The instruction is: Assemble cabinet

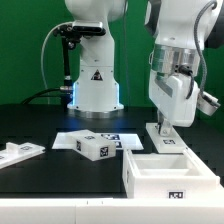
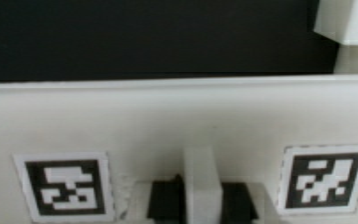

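The cabinet is in loose parts on the black table (image 1: pixel 30 125). Nearest in the exterior view is its open white plastic box (image 1: pixel 160 188), hollow side up, with one black-and-white square tag on its front wall. Beyond it, at the exterior view's left edge, lies a flat white plastic panel (image 1: pixel 20 153). Nearer the middle sits a small white tagged block (image 1: pixel 95 146), overlapping the marker board (image 1: pixel 128 136) in the picture (whether it rests on the board or just before it I cannot tell). Just behind the box, on the exterior view's right, a second white tagged panel (image 1: pixel 170 141) is held up off the table, and the two-finger gripper (image 1: pixel 161 127) comes straight down onto it. In the wrist view this panel (image 2: pixel 176 120) fills most of the picture, with a tag on either side of the gripper (image 2: pixel 197 195). The dark fingers (image 2: pixel 160 200) are drawn almost together, pinching a narrow white rib that appears to belong to the panel. Farthest back stands the white robot base (image 1: pixel 95 88) with its triangle mark.
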Controlling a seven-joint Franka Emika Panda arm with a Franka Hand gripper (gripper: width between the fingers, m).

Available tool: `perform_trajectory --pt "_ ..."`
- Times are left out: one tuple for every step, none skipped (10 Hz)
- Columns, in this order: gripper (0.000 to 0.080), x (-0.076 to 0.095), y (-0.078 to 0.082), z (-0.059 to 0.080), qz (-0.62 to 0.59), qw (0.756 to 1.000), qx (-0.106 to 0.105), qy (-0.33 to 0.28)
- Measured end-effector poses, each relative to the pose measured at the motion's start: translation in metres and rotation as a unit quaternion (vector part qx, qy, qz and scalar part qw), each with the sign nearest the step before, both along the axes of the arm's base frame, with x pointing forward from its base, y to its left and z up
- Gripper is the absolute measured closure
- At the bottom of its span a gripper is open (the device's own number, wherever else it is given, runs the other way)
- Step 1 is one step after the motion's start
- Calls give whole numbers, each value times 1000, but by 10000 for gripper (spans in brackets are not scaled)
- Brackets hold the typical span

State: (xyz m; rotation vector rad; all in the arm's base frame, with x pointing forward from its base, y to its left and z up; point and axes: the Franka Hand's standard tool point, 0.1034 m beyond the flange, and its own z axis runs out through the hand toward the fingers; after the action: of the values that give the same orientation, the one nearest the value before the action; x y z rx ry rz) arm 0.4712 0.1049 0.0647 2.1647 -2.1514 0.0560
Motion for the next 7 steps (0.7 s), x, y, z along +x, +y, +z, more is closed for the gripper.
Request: perform_trajectory --pt "735 0 -1 0 -1 1000 0 0" --pt "735 0 -2 0 -1 1000 -1 0" --pt "735 0 -2 0 -2 1000 -1 0" --pt "735 0 -2 -1 -2 1000 -2 0" --pt "735 1 -2 -1 -2 1000 -2 0" --pt "735 3 -2 -2 -1 1000 -4 -1" --pt "735 7 -1 -2 0 1000 -6 -3"
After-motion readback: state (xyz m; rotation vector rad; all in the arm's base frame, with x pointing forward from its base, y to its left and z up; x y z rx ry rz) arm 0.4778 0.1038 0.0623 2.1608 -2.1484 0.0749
